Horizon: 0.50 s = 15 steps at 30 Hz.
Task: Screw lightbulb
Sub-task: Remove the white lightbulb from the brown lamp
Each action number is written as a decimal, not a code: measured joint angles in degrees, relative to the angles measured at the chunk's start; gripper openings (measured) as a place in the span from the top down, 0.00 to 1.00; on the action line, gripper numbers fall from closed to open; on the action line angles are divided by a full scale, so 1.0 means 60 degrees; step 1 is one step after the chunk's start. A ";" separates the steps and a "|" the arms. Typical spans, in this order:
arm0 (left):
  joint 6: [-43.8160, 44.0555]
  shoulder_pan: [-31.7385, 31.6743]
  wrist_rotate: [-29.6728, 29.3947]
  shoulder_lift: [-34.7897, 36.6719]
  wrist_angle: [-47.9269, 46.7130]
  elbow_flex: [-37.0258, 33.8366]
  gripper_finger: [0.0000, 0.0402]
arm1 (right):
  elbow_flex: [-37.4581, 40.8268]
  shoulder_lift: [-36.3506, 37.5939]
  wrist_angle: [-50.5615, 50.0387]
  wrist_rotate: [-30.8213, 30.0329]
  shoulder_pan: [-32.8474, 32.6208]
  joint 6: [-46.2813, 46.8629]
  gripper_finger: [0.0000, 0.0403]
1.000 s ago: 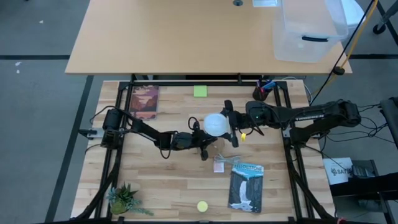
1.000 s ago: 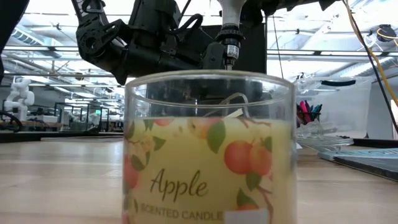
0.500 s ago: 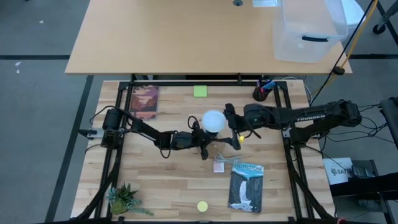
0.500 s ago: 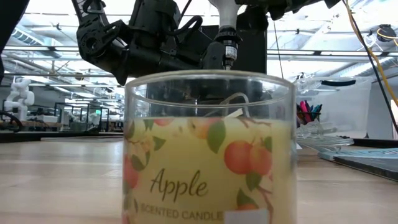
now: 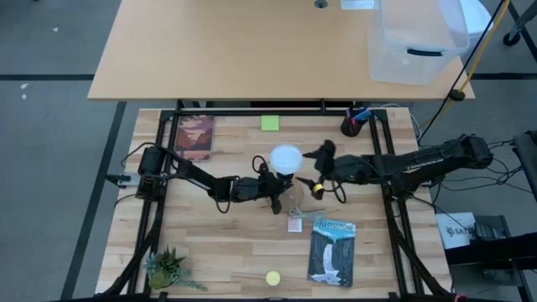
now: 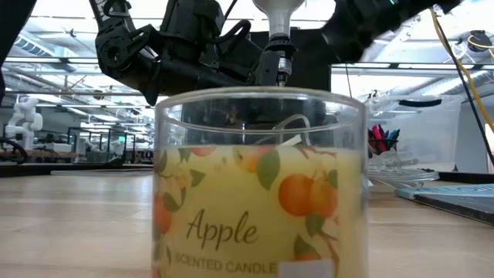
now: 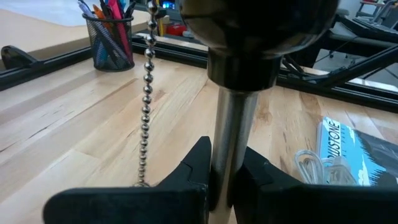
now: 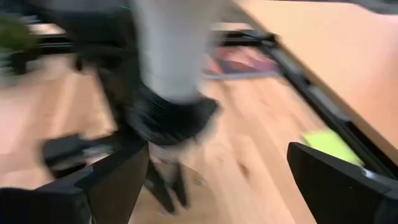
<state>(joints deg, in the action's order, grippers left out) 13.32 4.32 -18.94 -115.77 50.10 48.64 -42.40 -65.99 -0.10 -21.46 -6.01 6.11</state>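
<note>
The white lightbulb (image 5: 286,159) stands neck down in a black socket (image 6: 274,63) on top of a thin metal stem (image 7: 231,143); it also shows in the low view (image 6: 272,9) and, blurred, in the right wrist view (image 8: 171,46). My left gripper (image 5: 274,195) is shut on that stem, below the socket. My right gripper (image 5: 315,169) is wide open and empty, just to the right of the bulb and clear of it. A bead chain (image 7: 146,99) hangs beside the stem. The stem's foot shows in the high view. My left gripper pinches the metal stem (image 7: 225,171) between its two fingers (image 7: 189,171), well below the black socket. The fingers come level from the table's left side and lie across the stem. The stem stands upright with the bulb on top.
A glass candle jar (image 6: 258,185) stands well in front of the lamp. A coiled cable (image 5: 302,220) and a book (image 5: 331,252) lie near right, another book (image 5: 195,137) lies far left, a green note (image 5: 269,123) lies on the far side near the middle, and a pen cup (image 5: 351,126), a plant (image 5: 164,268) and a yellow disc (image 5: 273,278) stand around.
My right gripper has carried the bulb a little toward the table's left and far side, over the socket, then let go and drawn back toward the right edge. The bulb now stands alone on the socket. My left gripper has kept still on the stem.
</note>
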 joint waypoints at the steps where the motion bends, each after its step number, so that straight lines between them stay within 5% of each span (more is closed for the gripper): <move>1: 0.0000 0.0000 -0.0010 0.0000 -0.0006 0.0000 0.92 | 0.0346 0.0158 0.0282 -0.0445 -0.0134 0.0215 0.07; 9: -0.0043 -0.0027 -0.0207 0.0000 -0.0009 0.0000 0.92 | 0.3389 0.0031 0.7886 -0.1547 -0.1346 0.0478 0.07; 15: -0.0011 -0.0040 -0.0902 -0.0004 -0.0043 0.0000 0.92 | 0.3007 -0.1199 0.9239 -0.1957 -0.1529 -0.0292 0.07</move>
<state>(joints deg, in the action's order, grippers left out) 13.26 4.08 -24.36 -115.79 49.84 48.64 -24.36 -73.18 55.33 -33.20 -15.18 4.35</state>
